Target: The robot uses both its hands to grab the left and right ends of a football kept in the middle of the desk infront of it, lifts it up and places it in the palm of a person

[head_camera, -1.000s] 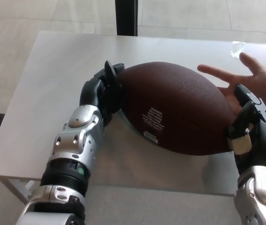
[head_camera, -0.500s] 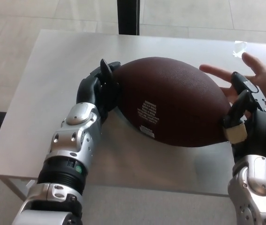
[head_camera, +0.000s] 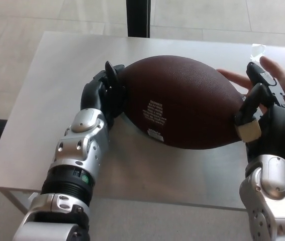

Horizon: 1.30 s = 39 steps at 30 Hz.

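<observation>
A large brown football (head_camera: 182, 103) with white printed text hangs above the grey desk (head_camera: 46, 90), clamped between my two hands. My left hand (head_camera: 104, 93) presses on its left end with black fingers wrapped around the tip. My right hand (head_camera: 263, 113) presses on its right end, fingers up along the ball's side. A person's open hand (head_camera: 278, 83) lies palm up at the right, just behind the ball's right end and partly hidden by my right hand.
A dark post (head_camera: 138, 17) stands behind the desk's far edge. Tiled floor (head_camera: 21, 20) surrounds the desk. A small shiny piece of clear tape or plastic lies on the desk near the person's fingers.
My right hand has carried its end of the football slightly up. The person's hand has stayed about where it was.
</observation>
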Available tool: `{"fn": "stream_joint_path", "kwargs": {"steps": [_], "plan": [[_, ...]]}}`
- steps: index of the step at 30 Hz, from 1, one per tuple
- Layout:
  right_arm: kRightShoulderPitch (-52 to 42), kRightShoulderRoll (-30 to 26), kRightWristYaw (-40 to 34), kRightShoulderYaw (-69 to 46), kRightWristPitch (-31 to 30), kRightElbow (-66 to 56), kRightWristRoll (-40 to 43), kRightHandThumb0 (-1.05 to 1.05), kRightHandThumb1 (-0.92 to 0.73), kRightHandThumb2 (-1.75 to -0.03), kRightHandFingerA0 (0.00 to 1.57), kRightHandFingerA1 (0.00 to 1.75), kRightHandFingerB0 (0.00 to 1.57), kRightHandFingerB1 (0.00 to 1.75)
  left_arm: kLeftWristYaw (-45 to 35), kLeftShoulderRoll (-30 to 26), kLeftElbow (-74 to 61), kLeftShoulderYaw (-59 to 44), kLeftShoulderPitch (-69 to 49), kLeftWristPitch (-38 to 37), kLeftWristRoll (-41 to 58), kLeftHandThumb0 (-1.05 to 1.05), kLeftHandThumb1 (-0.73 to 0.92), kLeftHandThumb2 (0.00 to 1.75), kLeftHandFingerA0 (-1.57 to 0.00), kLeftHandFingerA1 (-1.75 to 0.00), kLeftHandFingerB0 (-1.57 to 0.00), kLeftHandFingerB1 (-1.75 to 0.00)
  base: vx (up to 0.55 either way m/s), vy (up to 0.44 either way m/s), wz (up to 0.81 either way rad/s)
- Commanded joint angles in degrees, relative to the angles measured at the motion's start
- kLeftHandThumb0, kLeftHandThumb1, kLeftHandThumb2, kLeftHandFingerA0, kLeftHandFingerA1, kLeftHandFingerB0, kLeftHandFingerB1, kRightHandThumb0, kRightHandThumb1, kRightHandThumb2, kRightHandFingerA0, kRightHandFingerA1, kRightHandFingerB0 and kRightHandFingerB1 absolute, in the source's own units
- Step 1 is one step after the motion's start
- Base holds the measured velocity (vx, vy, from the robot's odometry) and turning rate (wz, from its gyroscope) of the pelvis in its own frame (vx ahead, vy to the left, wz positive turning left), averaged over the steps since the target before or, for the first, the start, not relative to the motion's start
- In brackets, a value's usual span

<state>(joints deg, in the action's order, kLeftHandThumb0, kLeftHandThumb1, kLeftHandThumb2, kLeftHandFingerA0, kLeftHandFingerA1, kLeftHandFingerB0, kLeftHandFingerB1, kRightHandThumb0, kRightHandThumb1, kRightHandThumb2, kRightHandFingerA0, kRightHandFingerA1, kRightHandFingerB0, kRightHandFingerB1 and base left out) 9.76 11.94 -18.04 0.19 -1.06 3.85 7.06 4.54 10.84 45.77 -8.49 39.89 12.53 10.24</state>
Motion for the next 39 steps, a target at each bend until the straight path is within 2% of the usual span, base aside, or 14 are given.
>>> {"fn": "stream_joint_path", "kwargs": {"steps": [1, 3, 5, 14, 15, 16, 21, 26, 27, 30, 32, 36, 37, 39], "plan": [[3.5, 7.3, 2.8, 4.2, 1.7, 0.4, 2.4, -0.97, -0.92, -0.82, 0.32, 0.45, 0.23, 0.33, -3.8, 6.3, 1.9, 2.3, 2.6, 0.0, 1.2, -0.90, 0.82, 1.22, -0.42, -0.79, -0.18, -0.51, 0.00, 0.000, 0.00], [3.4, 7.2, 3.2, 4.1, 2.6, 0.8, 2.9, -0.96, -0.92, -0.83, 0.31, 0.46, 0.22, 0.33, -2.9, 6.9, 1.3, 1.8, 3.2, 0.9, 1.9, -0.99, 0.92, 0.88, -0.26, -0.76, -0.15, -0.44, 0.00, 0.000, 0.00], [3.6, 7.2, 3.7, 3.7, 3.0, 1.1, 3.6, -0.96, -0.92, -0.82, 0.32, 0.46, 0.22, 0.33, -2.9, 6.9, 0.7, 2.3, 3.5, 1.3, 1.6, -0.93, 0.85, 1.24, -0.27, -0.69, -0.13, -0.50, 0.00, 0.000, 0.00], [8.0, 5.6, 3.1, 0.3, 3.3, 1.9, 6.8, -0.94, -0.92, -0.79, 0.38, 0.48, 0.27, 0.32, -5.0, 6.7, 0.1, 1.4, 6.0, 1.0, 4.0, -1.00, 0.92, 0.87, -0.18, -0.62, -0.12, -0.42, 0.00, 0.000, 0.00], [8.6, 5.3, 3.0, 0.1, 3.1, 2.0, 6.7, -0.98, -0.92, -0.80, 0.41, 0.51, 0.29, 0.34, -4.6, 6.6, -0.1, 1.8, 6.2, 1.2, 3.7, -0.89, 0.84, 1.25, -0.18, -0.62, -0.05, -0.45, 0.00, 0.000, 0.00], [9.2, 5.2, 2.4, -0.1, 2.4, 1.7, 6.7, -0.99, -0.92, -0.80, 0.43, 0.52, 0.32, 0.34, -4.9, 6.8, -0.2, 1.6, 6.6, 0.9, 4.1, -0.98, 0.92, 0.90, -0.22, -0.62, -0.12, -0.42, 0.00, 0.000, 0.00], [10.1, 5.0, 2.5, -1.1, 2.3, 2.0, 7.4, -0.94, -0.92, -0.78, 0.40, 0.51, 0.32, 0.34, -5.4, 6.6, 0.4, 2.3, 7.3, 0.3, 3.7, -0.99, 0.92, 0.89, -0.20, -0.66, -0.12, -0.45, 0.00, 0.000, 0.00], [10.5, 4.4, 3.2, -1.5, 3.0, 2.7, 7.4, -0.95, -0.92, -0.78, 0.39, 0.54, 0.31, 0.35, -5.7, 6.3, 0.6, 2.6, 7.6, 0.7, 3.8, -0.89, 0.85, 1.24, -0.10, -0.61, -0.02, -0.44, 0.00, 0.000, 0.00], [10.7, 4.1, 3.3, -1.3, 2.8, 2.5, 7.2, -0.95, -0.92, -0.78, 0.40, 0.52, 0.30, 0.33, -6.7, 6.3, 0.8, 2.1, 7.5, -0.3, 4.5, -0.95, 0.92, 0.88, -0.23, -0.66, -0.15, -0.46, 0.00, 0.000, 0.00], [11.9, 3.7, 2.6, -1.6, 2.2, 2.7, 6.9, -0.97, -0.92, -0.79, 0.39, 0.51, 0.32, 0.35, -5.7, 5.7, 0.1, 2.6, 8.7, 1.8, 4.2, -0.95, 0.92, 0.90, -0.21, -0.63, -0.13, -0.43, 0.00, 0.000, 0.00], [13.2, 2.8, 2.7, -2.1, 2.1, 2.8, 6.6, -0.97, -0.92, -0.79, 0.39, 0.51, 0.33, 0.36, -6.3, 4.7, 1.2, 3.9, 10.7, 1.4, 2.5, -0.92, 0.88, 1.25, -0.38, -0.74, -0.18, -0.52, 0.00, 0.000, 0.00], [17.4, 1.5, 1.5, -5.9, 1.5, 3.3, 8.3, -0.95, -0.92, -0.78, 0.48, 0.56, 0.35, 0.36, -3.7, 3.4, 4.6, 5.3, 16.7, 2.5, 0.1, -0.98, 0.92, 0.86, -0.24, -0.56, -0.19, -0.40, 0.00, 0.000, 0.00], [18.5, 0.9, 1.3, -6.8, 1.5, 3.9, 8.3, -0.90, -0.76, -1.18, 0.42, 0.60, 0.31, 0.47, -2.8, 3.4, 5.3, 5.2, 17.9, 3.1, 0.2, -1.02, 0.91, 0.85, -0.22, -0.56, -0.21, -0.38, 0.00, 0.000, 0.00], [19.9, 0.3, 1.4, -8.1, 1.8, 5.6, 8.4, -1.01, -0.79, -0.93, 0.47, 0.56, 0.36, 0.40, -1.6, 3.0, 6.7, 5.2, 19.5, 3.2, -0.3, -0.99, 0.92, 0.84, -0.34, -0.89, -0.28, -0.40, 0.00, 0.000, 0.00]]}}
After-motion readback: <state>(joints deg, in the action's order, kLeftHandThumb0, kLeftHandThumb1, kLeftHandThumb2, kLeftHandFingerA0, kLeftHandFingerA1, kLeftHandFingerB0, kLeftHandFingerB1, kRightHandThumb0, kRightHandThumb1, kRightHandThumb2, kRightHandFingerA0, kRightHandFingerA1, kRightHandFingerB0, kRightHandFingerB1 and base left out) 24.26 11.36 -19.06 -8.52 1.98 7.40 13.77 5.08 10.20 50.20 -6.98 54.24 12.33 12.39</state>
